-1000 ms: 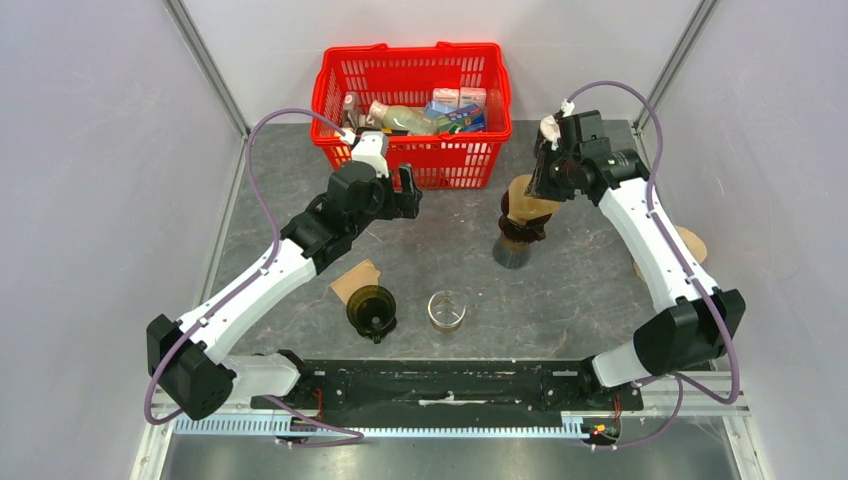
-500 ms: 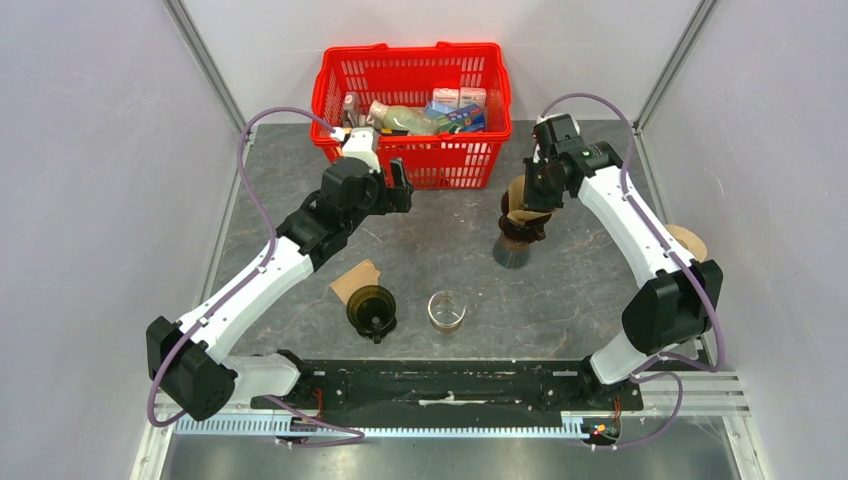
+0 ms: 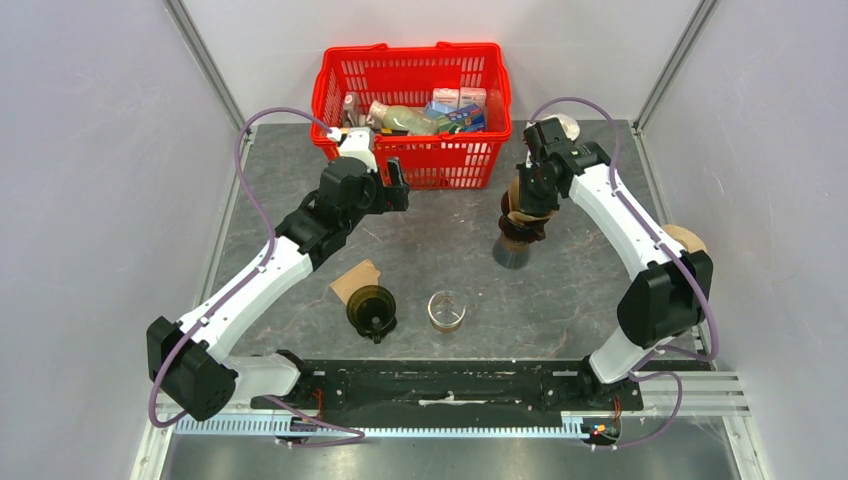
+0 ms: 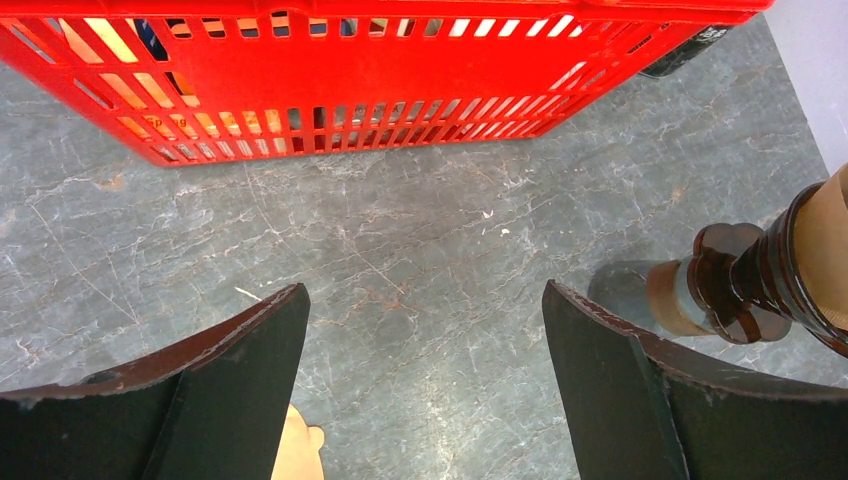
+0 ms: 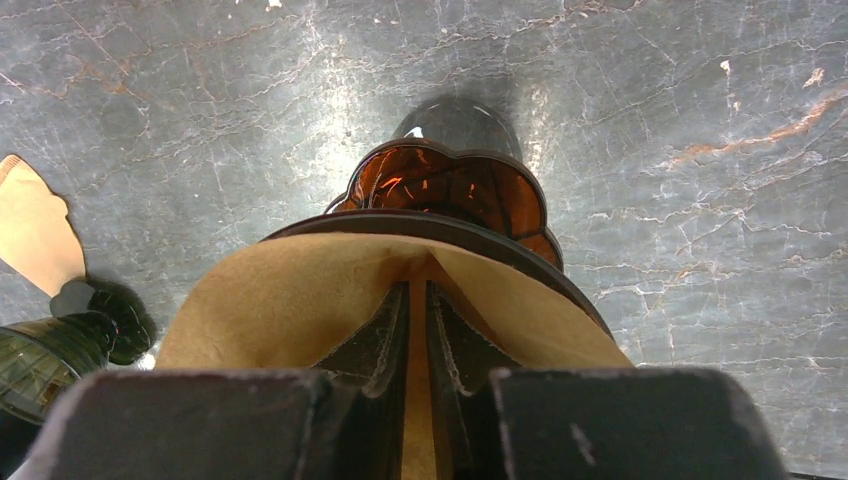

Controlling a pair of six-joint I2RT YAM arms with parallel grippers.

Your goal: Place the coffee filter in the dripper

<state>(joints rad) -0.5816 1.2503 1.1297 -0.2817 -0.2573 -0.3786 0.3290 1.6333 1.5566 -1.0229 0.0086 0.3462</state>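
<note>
Since a second ago the right arm [image 3: 625,215] has been drawn inward over the dripper, and its jaws have been narrowed inside the paper cone. Nearest the bases, a glass cup [image 3: 446,310] and a dark green vessel [image 3: 372,308] are seen on the surface [image 4: 420,230], with a spare tan filter [image 3: 357,278] touching the vessel's far side. Further out, the amber dripper [image 5: 450,185] is perched on a glass cup [image 3: 512,255]. The coffee filter [image 5: 290,300] is lodged inside the dripper's cone, and the nearly shut right jaws reach into it with nothing pinched between them. The left jaws are spread wide with nothing between them, hung over bare surface just short of the red basket [image 4: 400,60], which stands furthest back. The task is judged nearly done, with only pressing the filter into place and withdrawing left. The filter is judged light, thin and soft, easily creased or torn; it is best held at its upper rim or seam and let go without a sideways drag. The dripper looks glossy and top-heavy on its cup, so it could be tipped by a careless push.
</note>
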